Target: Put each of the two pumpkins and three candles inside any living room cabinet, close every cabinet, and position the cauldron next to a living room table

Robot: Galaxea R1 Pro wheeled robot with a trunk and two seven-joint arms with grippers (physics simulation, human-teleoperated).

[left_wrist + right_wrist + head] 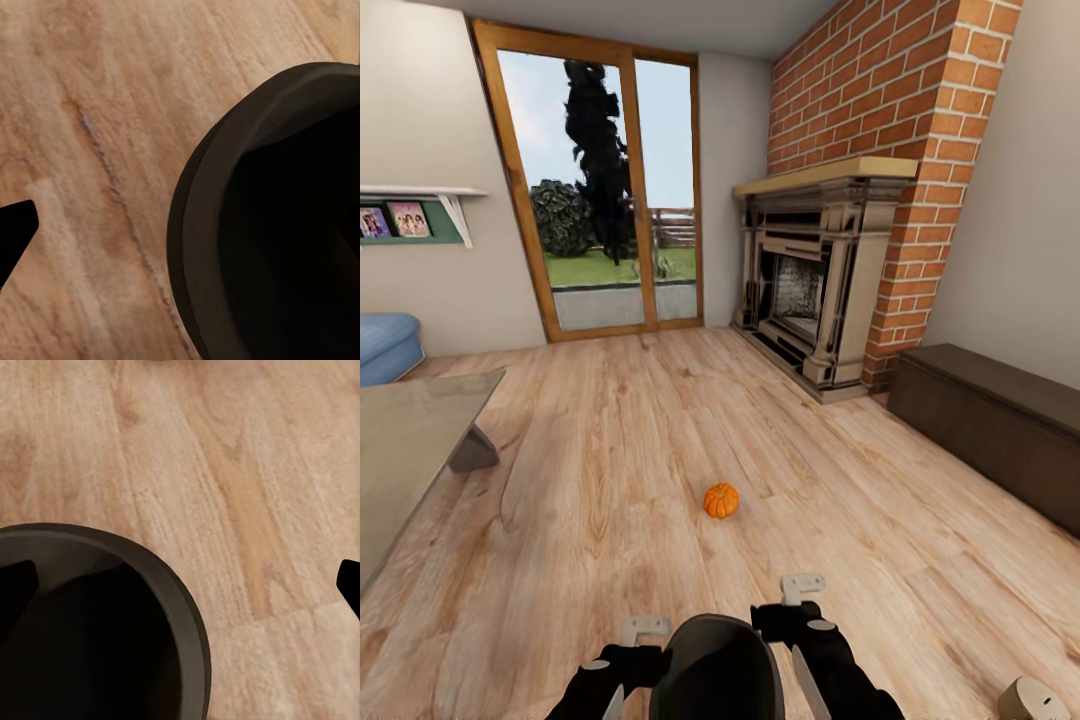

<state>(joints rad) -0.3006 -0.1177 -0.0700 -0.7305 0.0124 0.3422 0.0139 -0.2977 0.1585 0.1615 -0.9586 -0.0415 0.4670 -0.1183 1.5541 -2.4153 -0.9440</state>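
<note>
One pumpkin (pixel 721 500) on floor | one cauldron (pixel 715 668) | one table (pixel 405 450)

No legible text, labels, brands, numbers or signs on anything in view. Two small framed pictures (pixel 392 220) on the wall shelf (pixel 420 192) show pink-toned figures; too small and blurred to make out any lettering on them.

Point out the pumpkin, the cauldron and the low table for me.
pumpkin (pixel 721 500), head view, middle of its ribbed orange body.
cauldron (pixel 718 665), head view, its dark interior.
low table (pixel 405 440), head view, bare slab top.
</note>
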